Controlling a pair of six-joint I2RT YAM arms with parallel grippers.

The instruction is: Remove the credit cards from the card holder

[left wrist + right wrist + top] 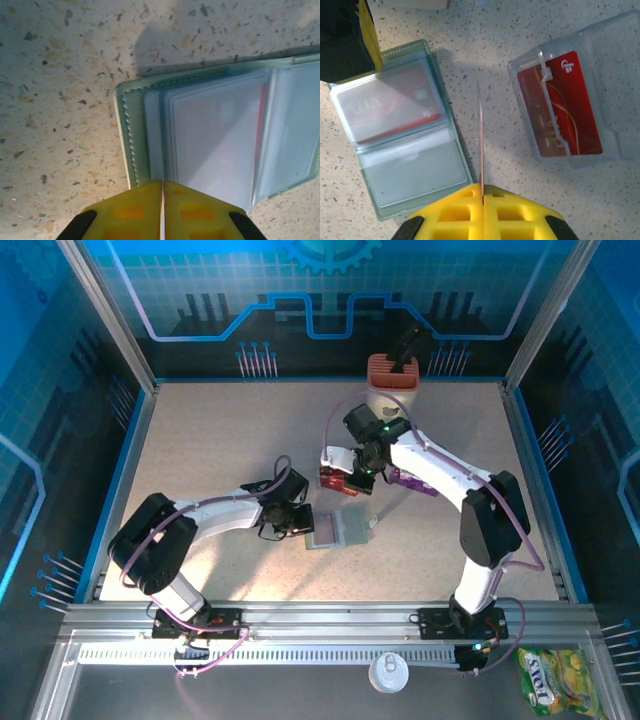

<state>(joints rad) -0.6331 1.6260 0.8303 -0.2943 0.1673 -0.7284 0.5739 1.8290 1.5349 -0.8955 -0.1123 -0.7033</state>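
At left hand, card holder edge pinched, credit card in right hand

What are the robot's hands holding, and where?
The right gripper pinches a thin card by one edge. The left gripper seems to pinch the card holder at its clear sleeve's edge.

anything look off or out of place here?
Yes, off the table: a yellow-green snack bag and a white round lid sit on the near ledge by the right arm's base. On the table nothing looks spilled or damaged; the card holder lies open and flat, one red card in its sleeve.
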